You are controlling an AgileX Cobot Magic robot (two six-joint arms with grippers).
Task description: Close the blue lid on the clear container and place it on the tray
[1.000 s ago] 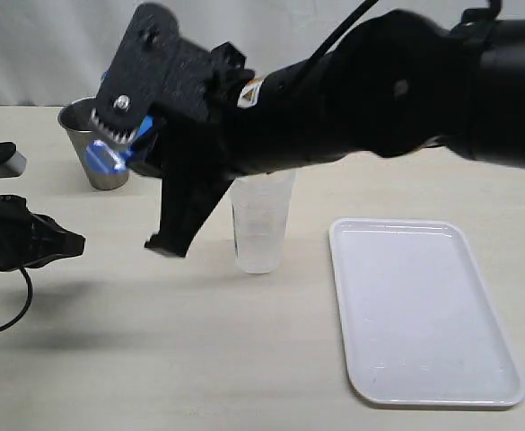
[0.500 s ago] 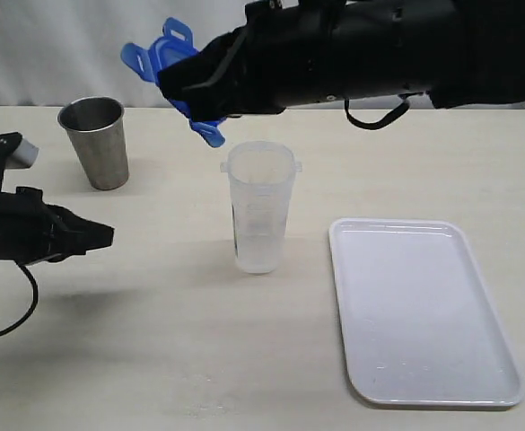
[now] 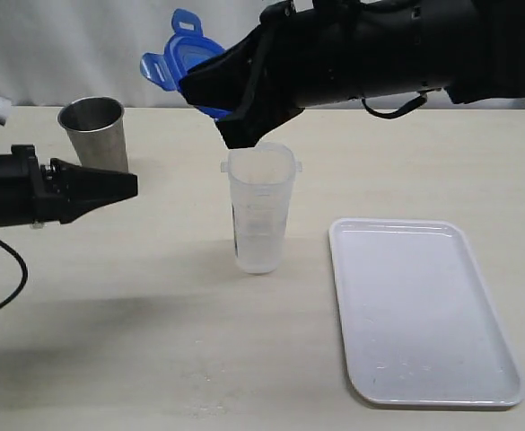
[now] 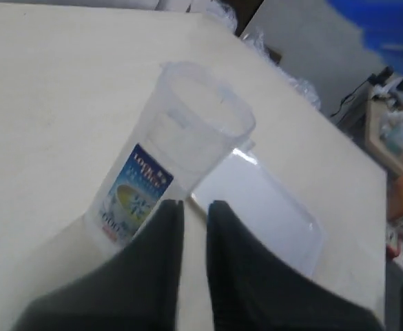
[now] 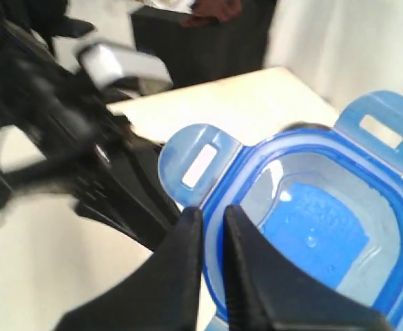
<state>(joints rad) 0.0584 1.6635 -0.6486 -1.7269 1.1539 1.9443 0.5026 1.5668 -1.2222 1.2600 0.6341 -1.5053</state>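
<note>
The blue lid (image 3: 177,56) hangs tilted in the air, up and to the left of the clear container's rim. My right gripper (image 3: 213,90) is shut on its edge. In the right wrist view both fingers pinch the lid's rim (image 5: 211,209), with the lid (image 5: 318,227) spreading beyond them. The clear container (image 3: 260,211) stands upright and uncovered on the table, left of the white tray (image 3: 424,310). My left gripper (image 3: 133,186) is level with the container's upper half and well to its left, pointing at it. Its fingers (image 4: 195,205) show a narrow gap, holding nothing. The container (image 4: 180,145) lies just beyond them.
A steel cup (image 3: 96,135) stands at the back left, behind my left gripper. A black cable (image 3: 6,287) loops on the table under the left arm. The right arm's dark bulk spans the upper right, above the container.
The right arm swung the lid up and rightward, to near the container's rim. My left gripper slid right toward the container, and its fingers parted slightly.
</note>
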